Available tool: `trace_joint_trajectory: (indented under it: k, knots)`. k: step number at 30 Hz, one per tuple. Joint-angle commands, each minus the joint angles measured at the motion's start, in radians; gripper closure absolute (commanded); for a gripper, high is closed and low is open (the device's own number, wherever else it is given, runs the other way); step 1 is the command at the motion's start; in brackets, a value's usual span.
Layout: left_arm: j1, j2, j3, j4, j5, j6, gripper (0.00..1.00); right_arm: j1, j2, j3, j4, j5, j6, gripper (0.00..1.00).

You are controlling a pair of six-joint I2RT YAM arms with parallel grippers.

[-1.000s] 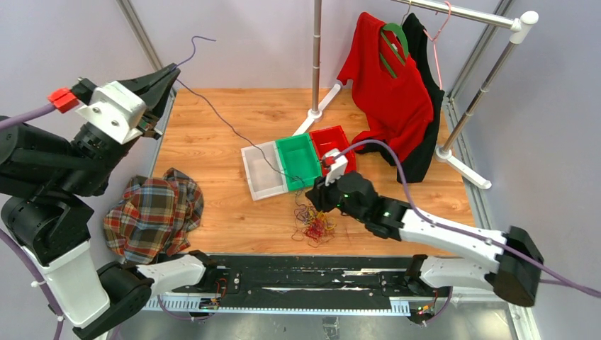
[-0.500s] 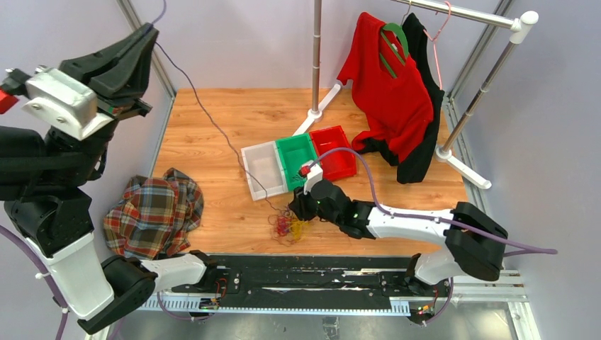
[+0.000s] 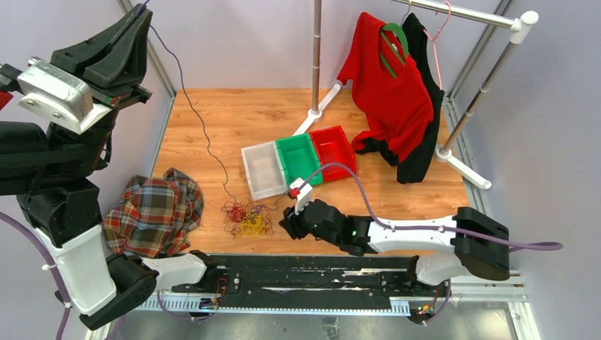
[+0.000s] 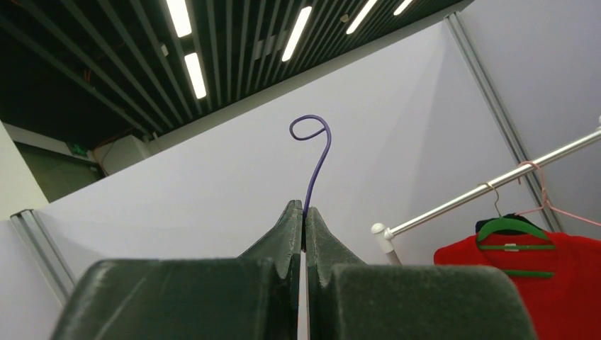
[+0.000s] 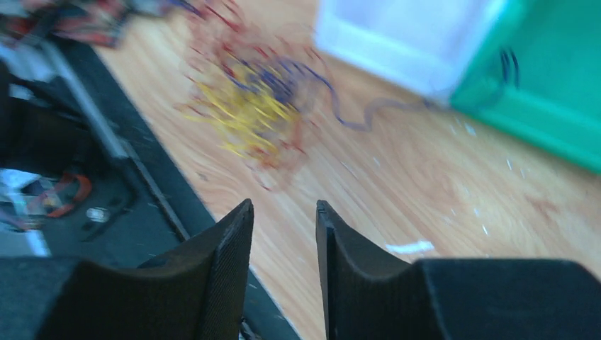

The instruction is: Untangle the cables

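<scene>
- The left gripper (image 4: 304, 214) is raised high on the left side, jaws pinched shut on one purple strand (image 4: 317, 159). A curled tail stands above the tips.
- From that pinch the strand runs down to the tangle (image 3: 248, 218). It shows a few bends, so we judge it is not fully taut.
- The tangle is a heap of yellow, red-brown and purple cables lying on the table (image 3: 234, 113) near its front edge. It sits between the cloth (image 3: 152, 212) and the right gripper (image 3: 287, 223), just in front of the clear bin (image 3: 264, 170).
- The right gripper is low over the table, just right of the tangle and apart from it. Its jaws are partly open with nothing between them. The right wrist view is blurred, so we cannot make out fine detail of the loops.
- Step in hand, as we read it: draw the purple strand out of the heap.
- To do it well, we bring the right gripper onto the bulk of the heap, clear of where the purple strand enters, and pin it down first.
- Then we pull with the left arm slowly, in line with the strand.
- Risks:
  - An unpinned heap will likely lift and trail along.
  - A hard tug may tighten the loops.
  - So thin a strand may slip from the pinch.
</scene>
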Motion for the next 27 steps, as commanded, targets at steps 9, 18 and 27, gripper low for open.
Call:
trace_joint_trajectory:
  k: [9, 18, 27]
  knots:
    - [0.003, -0.005, 0.01, 0.042, 0.026, 0.034, 1.0, 0.103, 0.156, 0.366, 0.027, -0.013, -0.275, 0.56]
    - [0.003, 0.002, 0.043, 0.064, 0.044, 0.036, 1.0, 0.075, 0.433, 0.581, 0.078, 0.012, -0.319, 0.58]
    - [0.003, -0.008, 0.059, 0.105, 0.05, 0.061, 1.0, 0.002, 0.664, 0.688, 0.074, 0.027, -0.223, 0.67]
